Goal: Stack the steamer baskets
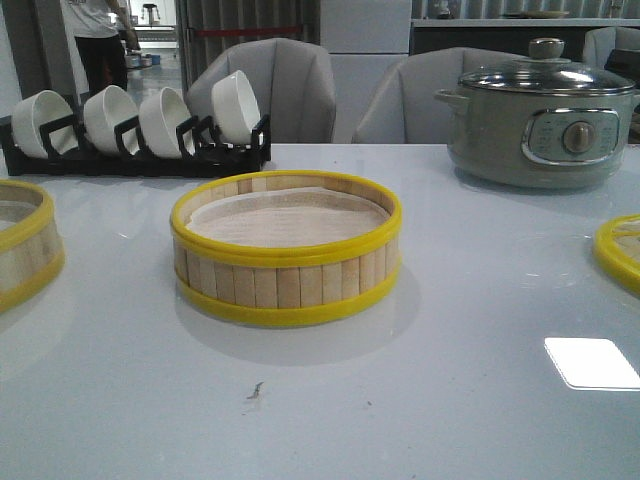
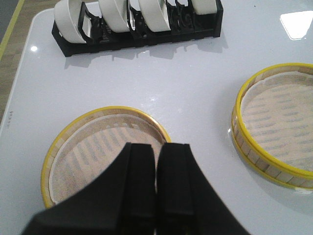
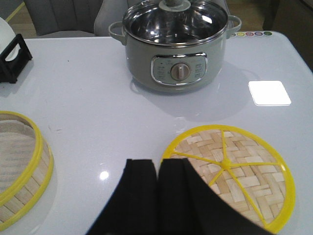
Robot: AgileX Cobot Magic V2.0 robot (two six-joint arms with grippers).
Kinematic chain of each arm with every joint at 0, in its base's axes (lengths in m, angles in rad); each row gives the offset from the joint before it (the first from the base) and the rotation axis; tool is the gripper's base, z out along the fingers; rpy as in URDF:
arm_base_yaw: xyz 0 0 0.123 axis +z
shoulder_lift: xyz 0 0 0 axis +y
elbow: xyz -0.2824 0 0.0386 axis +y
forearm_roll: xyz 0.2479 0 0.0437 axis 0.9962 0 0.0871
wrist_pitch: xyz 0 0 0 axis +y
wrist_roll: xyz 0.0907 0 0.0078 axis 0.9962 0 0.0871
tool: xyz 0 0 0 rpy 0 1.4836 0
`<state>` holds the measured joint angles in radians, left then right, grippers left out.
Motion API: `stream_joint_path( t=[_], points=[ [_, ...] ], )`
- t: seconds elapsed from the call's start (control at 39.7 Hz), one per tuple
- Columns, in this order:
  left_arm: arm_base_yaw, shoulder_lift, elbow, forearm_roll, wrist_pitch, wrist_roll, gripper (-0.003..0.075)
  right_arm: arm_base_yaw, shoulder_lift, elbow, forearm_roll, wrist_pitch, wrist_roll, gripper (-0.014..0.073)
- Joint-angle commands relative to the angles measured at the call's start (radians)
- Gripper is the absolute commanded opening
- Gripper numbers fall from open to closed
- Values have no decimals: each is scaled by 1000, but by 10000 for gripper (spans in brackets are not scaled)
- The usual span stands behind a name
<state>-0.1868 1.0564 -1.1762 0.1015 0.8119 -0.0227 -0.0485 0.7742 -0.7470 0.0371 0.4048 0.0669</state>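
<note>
Front view: one round bamboo-slat steamer basket with yellow rims sits mid-tabletop, cloth liner inside, nothing stacked on it. A second matching yellow-rimmed basket is at the left edge, and the woven bamboo lid with yellow rim and knob lies flat at the right edge. All three are well apart, so stacking hasn't started; my read is we're at the pre-grasp step. Left gripper hovers above the left basket, fingers pressed together, holding nothing. Right gripper hangs over the near rim of the lid, likewise closed and empty. Next move likely: left fingers must spread, drop over the left basket's rim, pinch, lift, centre it over the middle basket. Grey-green electric pot with glass lid at far right and black rack of white bowls at far left are both off the path.
</note>
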Motion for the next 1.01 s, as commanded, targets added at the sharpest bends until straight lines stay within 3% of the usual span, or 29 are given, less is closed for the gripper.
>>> stream_joint_path(
  t=[0.0, 0.13, 0.2, 0.38, 0.45, 0.53, 0.66, 0.98],
  points=[
    [-8, -15, -35, -17, -36, 35, 87, -1, 1, -41, 9, -89, 3, 101],
    [-8, -15, -35, -29, -35, 49, 87, -1, 1, -41, 9, -89, 3, 339],
    [-8, -13, -35, -45, -35, 49, 130, -1, 1, -41, 9, -89, 3, 433],
    [-8, 31, -30, -45, -30, 49, 438, -1, 1, -41, 9, -77, 3, 435],
    [-8, 64, -23, -58, -26, 31, 507, -1, 1, -41, 9, -64, 3, 435],
    [-8, 97, -10, -66, -23, -43, 496, -1, 1, -41, 9, -49, 3, 435],
    [-8, 184, 7, -66, -23, -56, 441, -1, 1, -41, 9, -4, 3, 435],
    [-8, 395, 7, -67, -125, -56, 438, -1, 4, -41, 9, 9, 3, 435]
  ],
)
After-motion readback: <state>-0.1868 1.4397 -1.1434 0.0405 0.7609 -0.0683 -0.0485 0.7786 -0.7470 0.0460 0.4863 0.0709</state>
